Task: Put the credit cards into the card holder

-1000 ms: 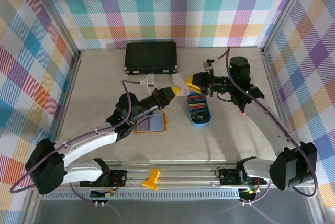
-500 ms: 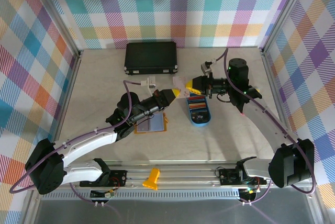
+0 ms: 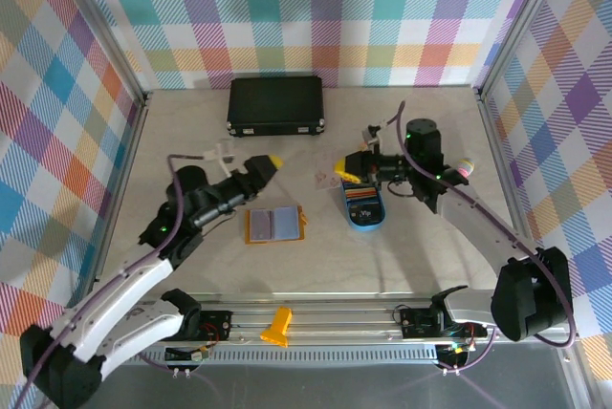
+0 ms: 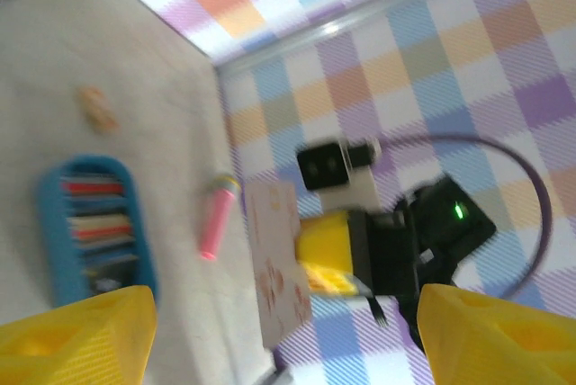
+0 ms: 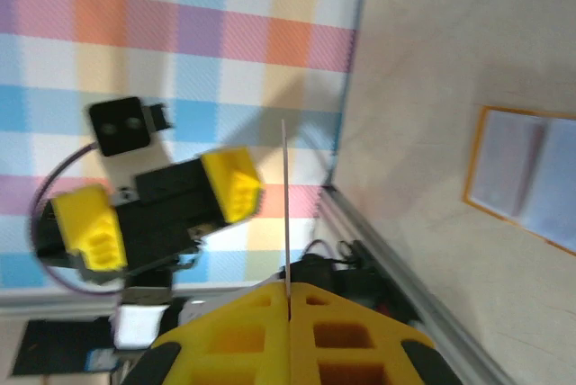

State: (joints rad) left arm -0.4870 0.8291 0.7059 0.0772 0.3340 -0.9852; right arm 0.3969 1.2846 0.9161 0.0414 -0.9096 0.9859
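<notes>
Since a second ago my left pincer (image 3: 266, 162) has let go and drawn back toward 9 o'clock, jaws apart, leaving the credit card (image 3: 328, 177) clamped in my right pincer (image 3: 342, 175) at 10 o'clock of the blue tray (image 3: 365, 228). Light, stiff and slick, it may pivot; I'd pinch one short end flat and lead the other into the card holder (image 3: 274, 225), open at the card's 8 o'clock.

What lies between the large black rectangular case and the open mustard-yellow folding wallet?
The left arm's yellow-tipped end effector hangs there, as the top view shows.
</notes>
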